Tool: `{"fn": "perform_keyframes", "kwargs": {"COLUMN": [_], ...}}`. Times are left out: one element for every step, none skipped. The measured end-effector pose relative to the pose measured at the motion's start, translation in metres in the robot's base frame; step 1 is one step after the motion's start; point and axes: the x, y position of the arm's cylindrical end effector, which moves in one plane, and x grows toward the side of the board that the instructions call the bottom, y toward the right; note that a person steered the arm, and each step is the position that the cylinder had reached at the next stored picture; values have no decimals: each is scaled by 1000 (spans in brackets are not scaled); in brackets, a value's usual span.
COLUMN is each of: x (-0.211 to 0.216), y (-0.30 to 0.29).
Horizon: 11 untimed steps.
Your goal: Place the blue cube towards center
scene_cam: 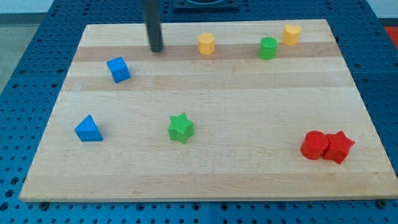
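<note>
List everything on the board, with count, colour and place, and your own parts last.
blue cube: one, blue, upper left.
blue triangular block: one, blue, lower left.
green star: one, green, left of the middle, low.
yellow blocks: two, yellow, top edge.
green cylinder: one, green, top right.
red cylinder: one, red, lower right, touching the red star.
wooden board: one, pale wood.
my tip: one, dark, up and right of the blue cube, apart from it.

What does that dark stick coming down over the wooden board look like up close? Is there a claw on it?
No claw. It is a plain, straight rod, dark grey to black, smooth and round, without visible cables or markings. My tip is its blunt lower end; its upper part runs out of the view's top. The blue cube lies towards the view's lower left of it.
</note>
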Motion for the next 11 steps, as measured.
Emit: {"fn": "perform_keyframes", "kwargs": {"x": [1,6,16,17,49,49,49,86,98,98,98], "y": [-19,-41,-74,-74,-70,-70,-70,-70,-68,-69,-80]}}
